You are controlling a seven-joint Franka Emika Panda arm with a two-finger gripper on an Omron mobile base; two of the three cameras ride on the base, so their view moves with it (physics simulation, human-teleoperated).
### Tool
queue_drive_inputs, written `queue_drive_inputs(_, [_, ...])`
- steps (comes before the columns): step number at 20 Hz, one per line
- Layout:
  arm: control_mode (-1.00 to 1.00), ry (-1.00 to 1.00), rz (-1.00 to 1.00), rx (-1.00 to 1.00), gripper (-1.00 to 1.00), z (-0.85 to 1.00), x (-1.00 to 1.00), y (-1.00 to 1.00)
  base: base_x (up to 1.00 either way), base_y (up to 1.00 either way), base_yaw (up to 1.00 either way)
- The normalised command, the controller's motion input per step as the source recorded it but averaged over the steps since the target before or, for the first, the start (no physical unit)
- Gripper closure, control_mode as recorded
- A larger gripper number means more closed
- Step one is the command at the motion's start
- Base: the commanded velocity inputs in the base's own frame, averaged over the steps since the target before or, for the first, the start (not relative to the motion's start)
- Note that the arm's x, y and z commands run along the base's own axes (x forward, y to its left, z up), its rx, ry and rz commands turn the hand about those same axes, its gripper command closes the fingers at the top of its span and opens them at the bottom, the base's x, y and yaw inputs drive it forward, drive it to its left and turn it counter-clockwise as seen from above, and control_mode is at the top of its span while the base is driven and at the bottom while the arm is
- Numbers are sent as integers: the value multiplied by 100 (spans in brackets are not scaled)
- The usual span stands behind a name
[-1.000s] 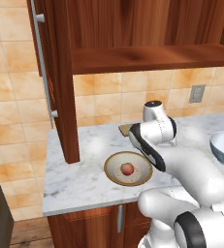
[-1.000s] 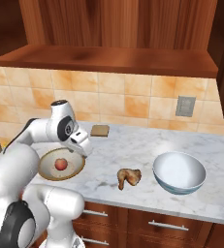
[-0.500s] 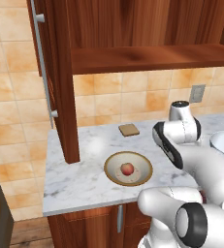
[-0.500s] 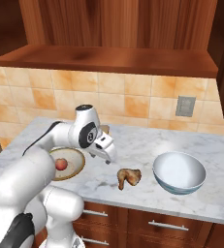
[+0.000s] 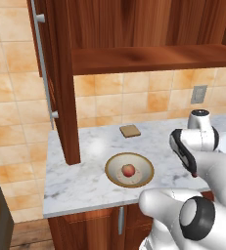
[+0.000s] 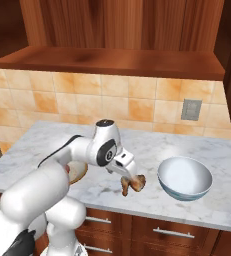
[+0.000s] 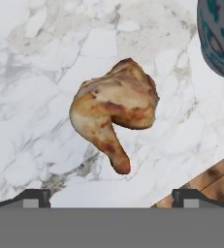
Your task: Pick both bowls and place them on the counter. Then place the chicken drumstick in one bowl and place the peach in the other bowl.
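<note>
Now, gripper [image 6: 129, 176]: jaws apart, we see it above drumstick [image 7: 114, 110].
Peach [image 5: 128, 170]: in tan bowl [image 5: 113, 177].

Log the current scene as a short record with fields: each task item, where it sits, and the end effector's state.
peach: inside the tan bowl, resting at its middle
tan bowl: on the counter, left of the arm
chicken drumstick: lying bare on the counter, beside the blue-patterned bowl
blue-patterned bowl: upright on the counter, nothing in it
bread slice: near the tiled wall
end effector: open, above the drumstick, holding nothing
task status: peach placed; drumstick not yet picked
</note>
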Motion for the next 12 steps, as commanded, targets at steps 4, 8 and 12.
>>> queue_drive_inputs(4, [-100,2,0,0,-100,-26,0,-10,0,0,0])
queue_drive_inputs(8, [-100,1,0,0,-100,-24,1,-11,0,0,0])
queue_drive_inputs(12, [-100,2,0,0,-100,-25,0,-15,0,0,0])
